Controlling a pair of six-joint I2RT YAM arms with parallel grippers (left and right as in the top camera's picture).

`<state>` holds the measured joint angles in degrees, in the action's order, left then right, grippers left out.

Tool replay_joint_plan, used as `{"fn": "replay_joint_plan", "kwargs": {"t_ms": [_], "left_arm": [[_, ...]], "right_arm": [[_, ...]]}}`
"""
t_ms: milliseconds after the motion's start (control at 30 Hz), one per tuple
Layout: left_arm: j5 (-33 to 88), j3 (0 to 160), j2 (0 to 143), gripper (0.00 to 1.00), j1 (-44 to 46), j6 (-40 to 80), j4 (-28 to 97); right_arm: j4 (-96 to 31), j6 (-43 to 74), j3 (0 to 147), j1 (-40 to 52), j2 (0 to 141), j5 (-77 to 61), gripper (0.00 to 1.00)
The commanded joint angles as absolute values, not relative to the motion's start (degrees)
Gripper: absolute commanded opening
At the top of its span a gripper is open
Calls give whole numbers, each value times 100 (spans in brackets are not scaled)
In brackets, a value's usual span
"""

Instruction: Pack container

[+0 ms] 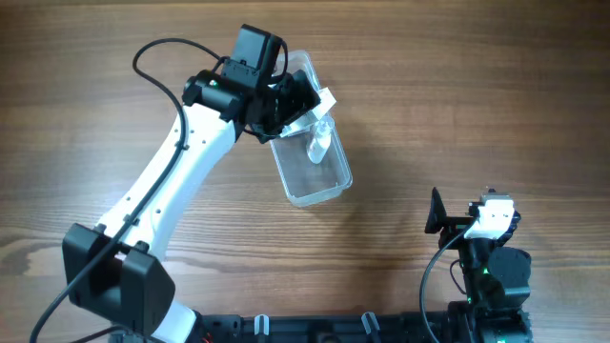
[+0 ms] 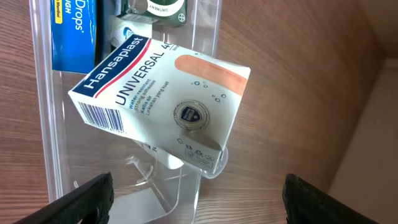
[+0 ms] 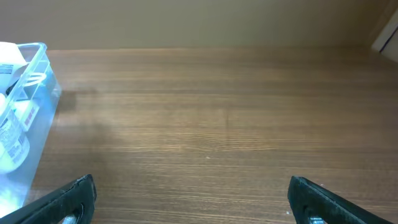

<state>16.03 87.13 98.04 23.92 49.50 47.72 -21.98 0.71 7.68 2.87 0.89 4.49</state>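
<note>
Left side first. My left gripper (image 2: 198, 190) hung over the upper end of the long, narrow, clear plastic tub with rounded corners (image 1: 319, 191). Its jaws stood wide apart and held nothing. In the wrist view the two black fingers (image 2: 87, 199) sat in the bottom corners of the frame, and only tub floor and wood showed between them.

Step in hand, as I judged it: seating the white cardboard plaster box with the blue band (image 2: 161, 106). It lay tilted in the middle of the wrist frame, not flat. Its right corner looked to ride at or over the tub's right wall, though I could not tell whether it touched. Something clear and rounded (image 2: 211, 167) sat under its lower corner; I could not identify it.

To do this well, I reckoned:
- Rise straight up and keep both fingers clear of the box edges.
- If the box must lie flat, press the high corner down softly.
- The tub looked light and likely to skid on the wood.

The tub lay on the brown wooden table (image 3: 217, 124), in the upper centre of the overhead frame, slanting down to the right. It was see-through, with thin glossy walls. A blue carton with white lettering (image 2: 71, 31) and a green-labelled pack (image 2: 158, 9) filled the end at the top of the wrist frame. The near end looked mostly bare.

Right side: my right gripper (image 3: 191, 183) sat at the lower right of the overhead frame, well apart from the tub. It was fully spread and empty.
</note>
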Motion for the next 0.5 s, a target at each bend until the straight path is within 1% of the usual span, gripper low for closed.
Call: {"fn": "replay_joint_plan", "kwargs": {"t_ms": [0,100,167,267,333,367,467], "left_arm": [[1669,8807,9603,86,2309,5181,4772],[1669,8807,9601,87,2296,5511,4768],[1632,8807,9601,89,2296,6012,4766],[1339,8807,9601,90,2309,7334,4727],[1208,8807,9601,99,2333,8202,4709],[1094,8807,9601,99,2364,8783,4711],[746,8807,9601,100,2486,9983,4711]], "right_arm": [[-2169,3,744,255,27,416,100],[-2169,3,744,255,27,416,100],[-2169,1,744,255,27,416,100],[-2169,1,744,255,27,416,100],[-2169,-1,744,255,27,416,100],[-2169,1,744,255,27,416,100],[-2169,1,744,255,27,416,100]]}}
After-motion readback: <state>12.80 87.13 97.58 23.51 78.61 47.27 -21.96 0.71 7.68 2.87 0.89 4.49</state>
